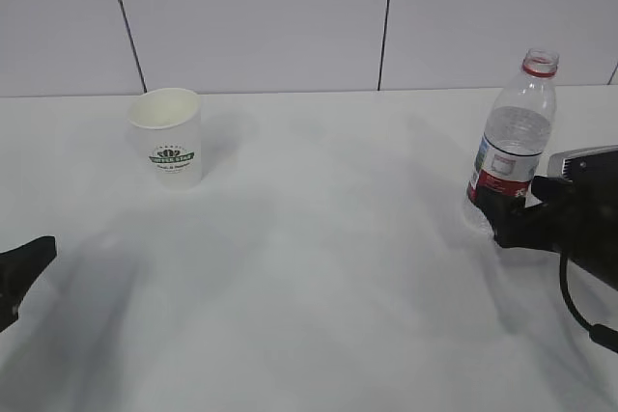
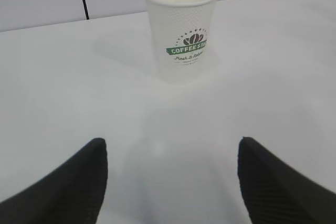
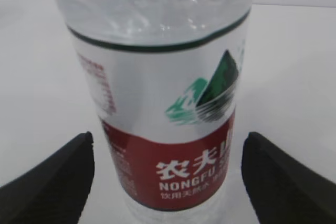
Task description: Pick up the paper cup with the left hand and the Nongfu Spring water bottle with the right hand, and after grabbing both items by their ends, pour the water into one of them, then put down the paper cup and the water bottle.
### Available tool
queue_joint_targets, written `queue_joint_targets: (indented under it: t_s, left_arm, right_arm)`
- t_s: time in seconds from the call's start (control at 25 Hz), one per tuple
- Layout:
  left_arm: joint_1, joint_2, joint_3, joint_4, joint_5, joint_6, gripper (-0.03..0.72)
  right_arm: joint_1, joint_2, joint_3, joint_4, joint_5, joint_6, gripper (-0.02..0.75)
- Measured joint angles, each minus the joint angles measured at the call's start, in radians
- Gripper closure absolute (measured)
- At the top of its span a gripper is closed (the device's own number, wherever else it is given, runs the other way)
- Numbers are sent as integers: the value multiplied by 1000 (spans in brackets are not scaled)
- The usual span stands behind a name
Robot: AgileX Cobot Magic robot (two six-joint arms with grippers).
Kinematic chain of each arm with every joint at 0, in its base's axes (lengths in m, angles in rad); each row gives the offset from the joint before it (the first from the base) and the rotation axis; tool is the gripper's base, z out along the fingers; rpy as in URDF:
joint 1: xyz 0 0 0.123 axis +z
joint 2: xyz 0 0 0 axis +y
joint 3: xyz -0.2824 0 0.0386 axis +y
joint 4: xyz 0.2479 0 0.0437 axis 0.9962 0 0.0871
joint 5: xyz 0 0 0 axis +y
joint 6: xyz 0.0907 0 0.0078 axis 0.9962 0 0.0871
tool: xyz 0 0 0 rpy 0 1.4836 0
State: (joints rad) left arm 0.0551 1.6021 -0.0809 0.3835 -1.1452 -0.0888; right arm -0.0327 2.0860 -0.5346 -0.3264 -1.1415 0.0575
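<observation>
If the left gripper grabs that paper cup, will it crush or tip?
The paper cup looks thin-walled and open-topped, so a hard squeeze would probably dent it. It appears empty, likely light, and may slide or tip if nudged.

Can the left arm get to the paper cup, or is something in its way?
Probably yes. The left end effector is open and points straight at the paper cup, with only bare table between them.
</observation>
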Motion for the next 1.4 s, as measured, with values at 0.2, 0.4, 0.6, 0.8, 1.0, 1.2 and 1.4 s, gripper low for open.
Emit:
queue_joint_targets:
  t_s: [0.2,0.4,0.6,0.8,1.0,1.2,1.4]
  left_arm:
    - [0,0,0,4,0,0,109]
    - [0,0,0,4,0,0,109]
    - [0,0,0,4,0,-2,92]
    - [0,0,0,6,0,-2,108]
    - [0,0,0,6,0,-2,109]
    - [0,0,0,6,0,-2,109]
    - [0,0,0,6,0,-2,114]
  right_arm:
    - [0,4,-31,-2,-2,0,66]
    - [0,4,-66,-20,-2,0,67]
    - [0,15,-91,-29,16,8,67]
    - [0,44,-109,-40,19,15,68]
    - [0,56,-137,-43,19,23,69]
    - [0,56,-156,-47,27,25,80]
    - [0,56,-160,-52,33,27,167]
